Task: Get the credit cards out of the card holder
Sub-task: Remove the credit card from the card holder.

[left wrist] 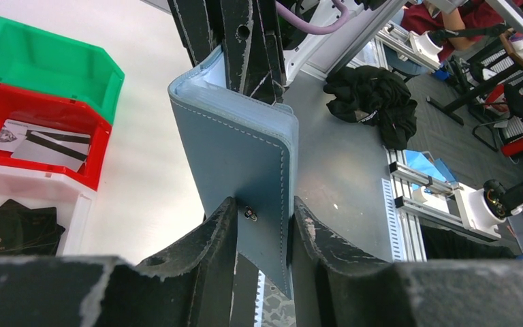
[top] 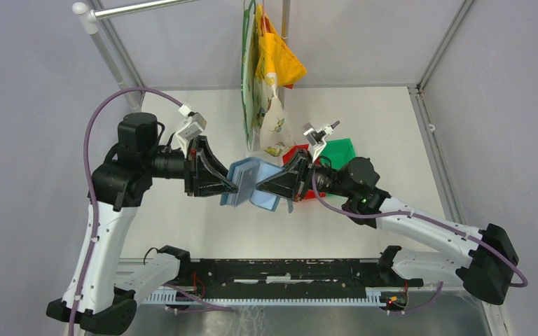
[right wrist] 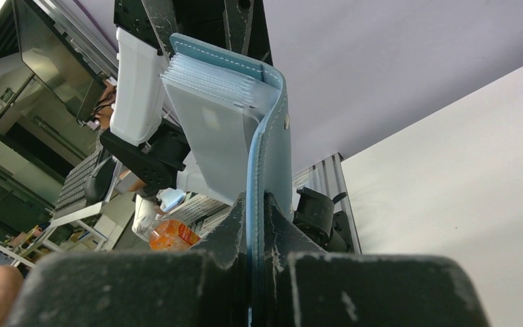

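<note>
The teal-blue card holder (top: 251,182) hangs open in mid-air between my two grippers. My left gripper (top: 230,187) is partly open around one flap; in the left wrist view (left wrist: 262,219) both fingers sit around the dark blue flap (left wrist: 245,153) near its snap. My right gripper (top: 272,185) is shut on the other flap; in the right wrist view (right wrist: 255,212) the light-blue flap (right wrist: 272,136) stands edge-on between its fingers. Clear sleeves (right wrist: 211,122) fan out inside, the front one pale grey. Pale grey-white cards (left wrist: 44,146) lie in the red bin, black cards (left wrist: 13,228) in the white bin.
The green bin (left wrist: 48,65), red bin (left wrist: 13,102) and white bin (left wrist: 75,218) stand in a row on the table; the green (top: 340,150) and red (top: 294,150) ones show behind my right gripper. Cloth bags (top: 266,77) hang from a rail at the back centre.
</note>
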Motion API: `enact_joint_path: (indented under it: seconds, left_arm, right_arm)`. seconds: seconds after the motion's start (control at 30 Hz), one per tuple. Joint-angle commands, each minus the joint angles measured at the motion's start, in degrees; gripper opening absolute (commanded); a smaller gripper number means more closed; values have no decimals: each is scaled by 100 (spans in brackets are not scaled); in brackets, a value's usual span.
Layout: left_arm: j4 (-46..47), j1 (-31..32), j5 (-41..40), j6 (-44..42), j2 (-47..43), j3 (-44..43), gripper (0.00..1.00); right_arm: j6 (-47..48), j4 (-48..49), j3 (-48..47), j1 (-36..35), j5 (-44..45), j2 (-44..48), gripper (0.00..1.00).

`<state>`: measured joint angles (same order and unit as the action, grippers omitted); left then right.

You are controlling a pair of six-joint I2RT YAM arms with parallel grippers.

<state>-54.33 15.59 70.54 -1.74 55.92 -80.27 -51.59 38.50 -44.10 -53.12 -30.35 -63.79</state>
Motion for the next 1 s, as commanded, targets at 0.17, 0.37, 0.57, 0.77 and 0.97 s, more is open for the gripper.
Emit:
enact_joint_path:
  seconds: [0.17, 0.37, 0.57, 0.77, 0.97]
  left_arm:
    - [309, 22, -175, 151, 41, -38, 41]
    - [181, 23, -41, 131, 95, -116, 41]
    - [-102, 24, -353, -81, 172, -296, 40]
    - [-132, 23, -1086, -233, 201, -357, 37]
    - [-83, 21, -448, -152, 215, -227, 38]
  right_arm:
    - [-16, 944, 31, -133, -251, 409, 0]
    - [-12, 977, 41, -124, -313, 441, 0]
    - [53, 980, 74, -128, -419, 528, 0]
    - [12, 1152, 146, -127, -464, 567, 0]
    - [-153, 1506, 182, -127, -498, 483, 0]
